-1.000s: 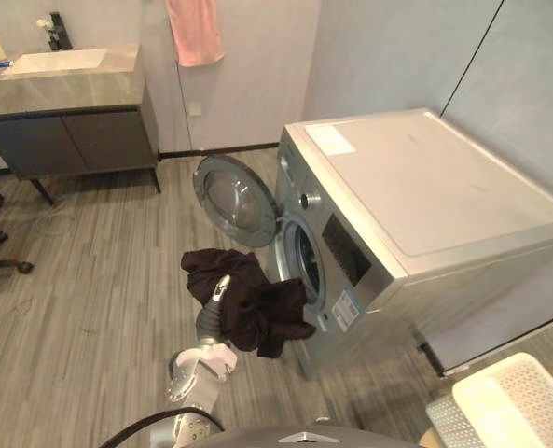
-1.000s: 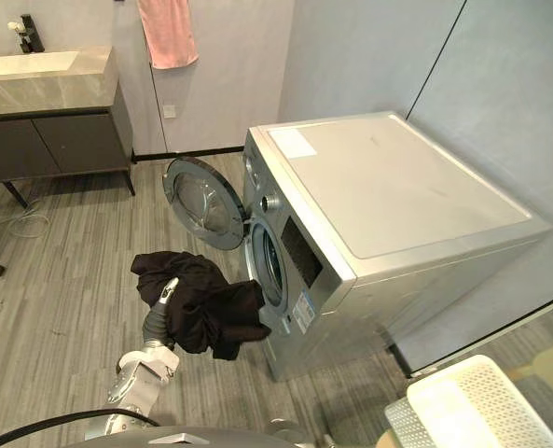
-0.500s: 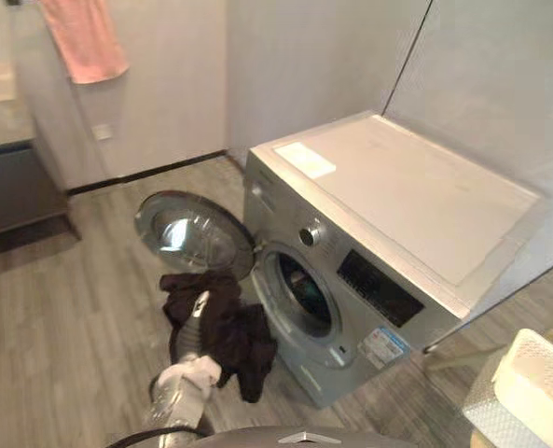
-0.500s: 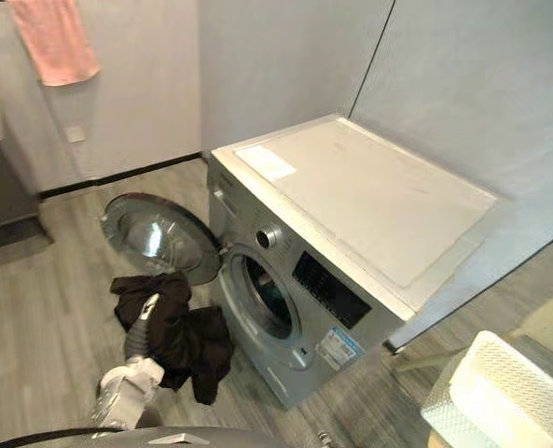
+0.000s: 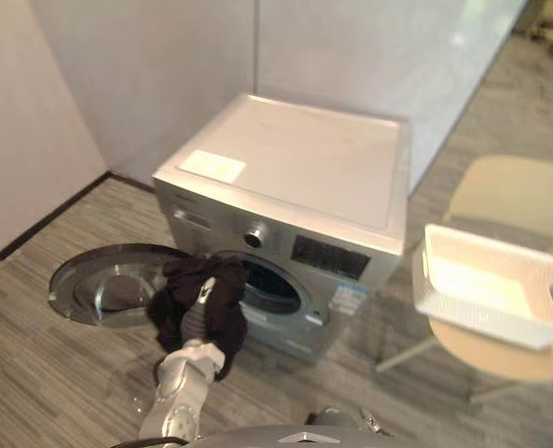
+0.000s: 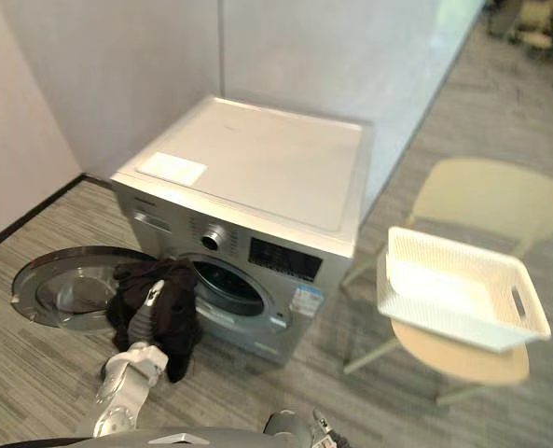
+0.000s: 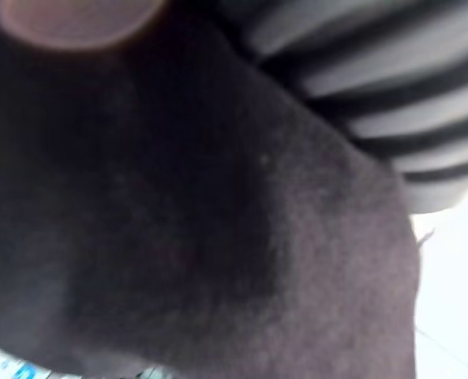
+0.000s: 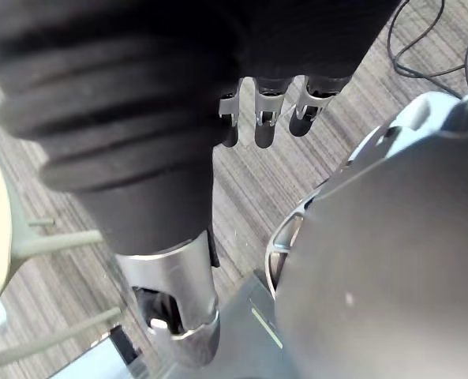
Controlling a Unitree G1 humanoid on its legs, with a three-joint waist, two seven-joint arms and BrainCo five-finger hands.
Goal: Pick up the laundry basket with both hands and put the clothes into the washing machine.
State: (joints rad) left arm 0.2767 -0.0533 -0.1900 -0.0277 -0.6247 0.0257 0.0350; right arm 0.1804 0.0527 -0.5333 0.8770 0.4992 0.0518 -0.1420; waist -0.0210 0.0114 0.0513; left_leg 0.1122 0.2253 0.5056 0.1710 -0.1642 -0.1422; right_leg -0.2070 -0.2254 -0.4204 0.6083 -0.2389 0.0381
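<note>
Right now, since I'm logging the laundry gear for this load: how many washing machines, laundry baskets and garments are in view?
washing machine: 1
white laundry basket: 1
dark garment: 1, hanging on the left hand at the open door
Total: 3
The inside of the drum is too dark to count.

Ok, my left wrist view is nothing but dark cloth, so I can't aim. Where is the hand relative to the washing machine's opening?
Observer: The left hand holds the dark clothes up at the left edge of the washing machine's drum opening.
Operator: Is the door in the way?
Observer: No, the door is swung wide open to the robot's left.
Operator: And the basket?
Observer: The white basket sits on a beige chair to the right of the machine.
</note>
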